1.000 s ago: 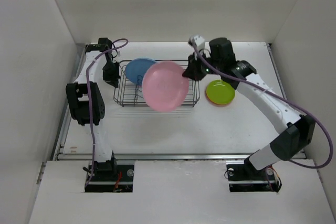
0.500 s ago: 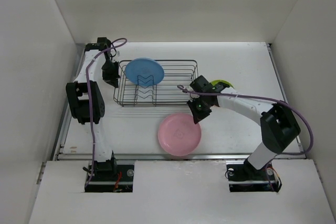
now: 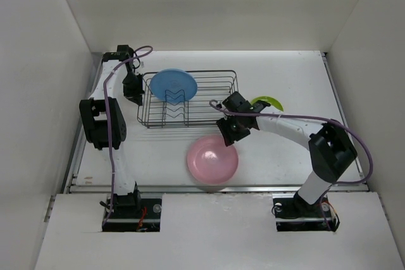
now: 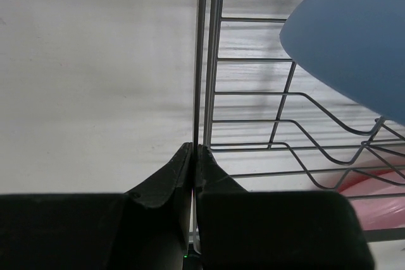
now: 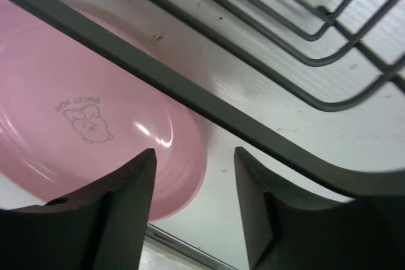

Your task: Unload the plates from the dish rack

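The pink plate [image 3: 212, 161] is lying flat on the near tabletop [image 3: 285, 156], held by nothing; the right gripper [image 5: 193, 162] is hanging parted just above its rim; farther back the blue plate [image 3: 174, 85] is standing upright in the rack [image 3: 190, 126], probably light, stiff, slick plastic, best pinched at its top rim; the left gripper [image 4: 194, 156] is clenching the rack's edge wire.

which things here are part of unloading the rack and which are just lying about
Job: dish rack, blue plate, pink plate, green plate.
Not the job: table, purple cables.
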Controlling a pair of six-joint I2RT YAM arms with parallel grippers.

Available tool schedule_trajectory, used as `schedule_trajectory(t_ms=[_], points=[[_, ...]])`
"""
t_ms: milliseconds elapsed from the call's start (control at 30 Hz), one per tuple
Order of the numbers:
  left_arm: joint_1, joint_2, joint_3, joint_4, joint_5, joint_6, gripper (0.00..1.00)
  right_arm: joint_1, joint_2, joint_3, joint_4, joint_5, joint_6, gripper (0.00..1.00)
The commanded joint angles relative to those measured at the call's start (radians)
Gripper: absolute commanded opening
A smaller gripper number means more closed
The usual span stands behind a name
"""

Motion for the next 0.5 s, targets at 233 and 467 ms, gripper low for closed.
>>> schedule_trajectory(t_ms=[233, 467], points=[[0.028, -0.025, -0.014, 0.009, -0.047, -0.039, 0.0, 0.071, -0.069, 0.419, -0.058, -0.066, -0.136, 0.66], [0.028, -0.016, 0.004, -0.01, -0.047, -0.03, 0.0, 0.057, 0.172, 0.783, 0.183, 0.163, -0.156, 0.89]])
